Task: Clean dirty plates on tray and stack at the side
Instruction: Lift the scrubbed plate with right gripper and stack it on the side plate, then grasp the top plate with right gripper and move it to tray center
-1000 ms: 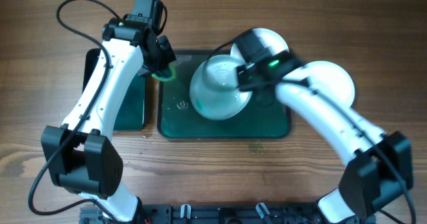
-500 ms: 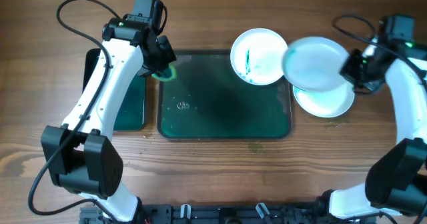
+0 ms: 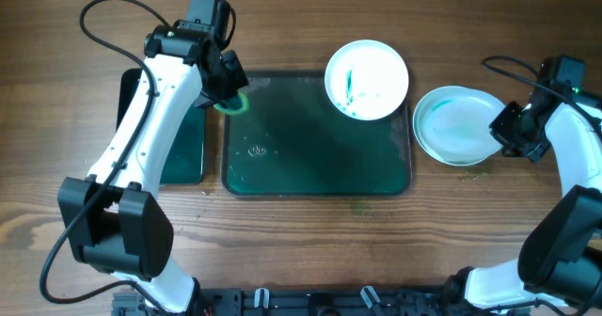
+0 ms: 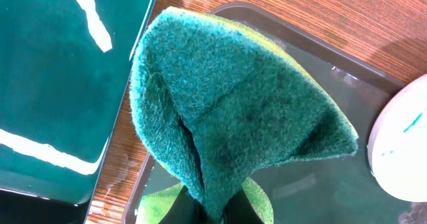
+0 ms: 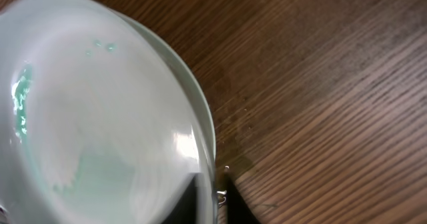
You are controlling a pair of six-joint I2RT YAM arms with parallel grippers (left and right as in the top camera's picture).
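Observation:
A white plate with green streaks [image 3: 367, 79] sits on the far right corner of the large dark green tray [image 3: 301, 156]; it also shows in the left wrist view [image 4: 403, 151]. To the right of the tray, a cleaner white plate [image 3: 456, 128] lies on top of another plate on the table. My right gripper [image 3: 502, 128] is opening at the rim of that top plate [image 5: 100, 104], with its fingers [image 5: 212, 194] letting go of the edge. My left gripper [image 3: 232, 100] is shut on a green sponge [image 4: 233, 111] over the tray's far left corner [image 4: 320, 177].
A smaller narrow green tray [image 3: 186, 151] lies left of the large tray, partly under my left arm; it also shows in the left wrist view [image 4: 53, 84]. Water drops lie on the large tray's left part [image 3: 256, 150]. Bare wood table surrounds the trays.
My right arm carried a plate from over the tray out to the right and lowered it onto the plate at the side. My left arm has not moved.

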